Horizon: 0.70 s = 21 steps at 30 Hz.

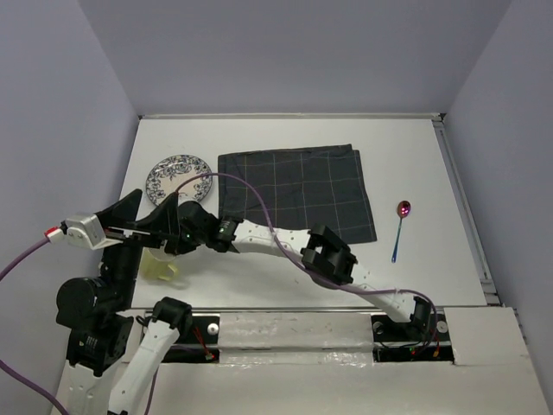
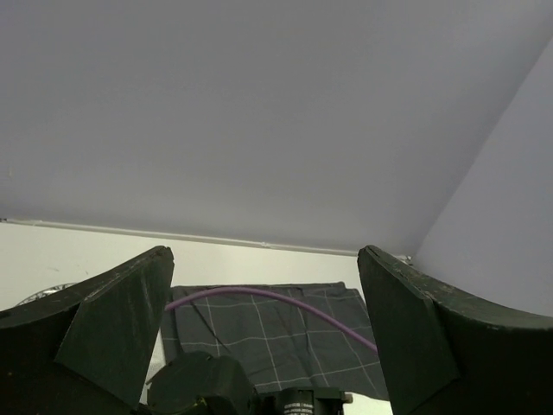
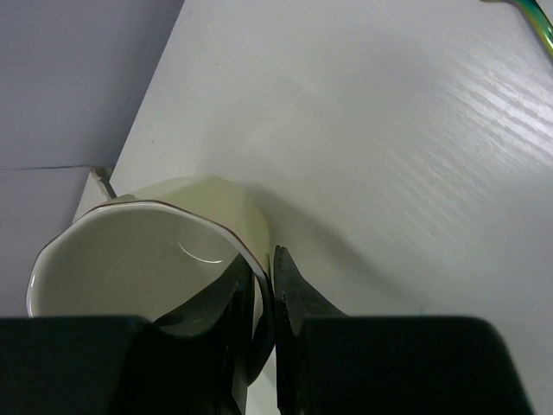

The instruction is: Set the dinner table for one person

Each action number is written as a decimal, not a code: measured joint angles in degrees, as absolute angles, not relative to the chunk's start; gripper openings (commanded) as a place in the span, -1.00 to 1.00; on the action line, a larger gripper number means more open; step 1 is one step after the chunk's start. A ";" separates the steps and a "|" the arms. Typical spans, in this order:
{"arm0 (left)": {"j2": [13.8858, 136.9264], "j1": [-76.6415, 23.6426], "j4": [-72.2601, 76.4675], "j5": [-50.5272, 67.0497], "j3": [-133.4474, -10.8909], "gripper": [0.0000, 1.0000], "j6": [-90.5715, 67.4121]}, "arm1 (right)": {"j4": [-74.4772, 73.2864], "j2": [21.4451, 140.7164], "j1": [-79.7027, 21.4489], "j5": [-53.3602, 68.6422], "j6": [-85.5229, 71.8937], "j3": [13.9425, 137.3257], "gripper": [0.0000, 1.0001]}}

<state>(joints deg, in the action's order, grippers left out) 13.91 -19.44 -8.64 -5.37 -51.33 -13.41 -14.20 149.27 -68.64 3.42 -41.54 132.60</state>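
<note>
The left gripper (image 2: 263,259) hangs raised at the left of the dinner table (image 1: 259,138), its fingers spread wide with nothing between them, aimed out toward the far wall. Just beside and below it, the right gripper (image 3: 270,268) is pressed together on the wall of a pale yellow cup (image 3: 130,251), one finger inside the rim and one outside. The cup is at the near-left corner of the table. Its mouth opens back toward the wrist, so its axis runs roughly along the fingers. Whether its base touches the table I cannot tell.

Beyond the cup, toward the far side, lies a blue-patterned plate (image 1: 179,177), just beside the left edge of the dark grid-lined cloth (image 1: 298,190). The cloth therefore lies to the right of the held cup and farther out, which is probably the way the cup must travel.

Well apart at the right, off the cloth, a pink-and-blue spoon (image 1: 400,229) lies with its long axis near to far. Its bowl is at the far end and its handle points back toward the arms. The right arm's base is the nearer one to it.
</note>
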 measured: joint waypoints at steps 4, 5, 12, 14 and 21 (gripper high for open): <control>14.02 -19.44 -9.30 -6.26 -52.14 0.98 -13.02 | -12.21 144.59 -69.47 1.45 -41.63 125.62 -1.00; 14.17 -19.44 -9.56 -6.33 -52.99 0.98 -12.80 | -11.84 142.39 -69.47 0.36 -41.39 122.58 -1.00; 15.25 -19.44 -8.58 -6.48 -59.02 0.98 -12.45 | -10.11 124.90 -68.14 -5.34 -38.33 102.89 -1.00; 15.20 -19.44 -7.77 -6.44 -58.11 0.98 -12.49 | -10.15 115.72 -65.80 -7.27 -36.82 94.98 -1.00; 15.27 -19.44 -8.88 -5.13 -47.07 0.98 -12.73 | -10.39 90.76 -41.91 -11.99 -30.74 79.85 -1.00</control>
<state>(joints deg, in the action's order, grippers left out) 15.27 -19.44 -8.88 -5.13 -47.07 -12.73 -10.39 90.76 -41.91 -11.99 -30.74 79.85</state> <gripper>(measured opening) 0.989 0.166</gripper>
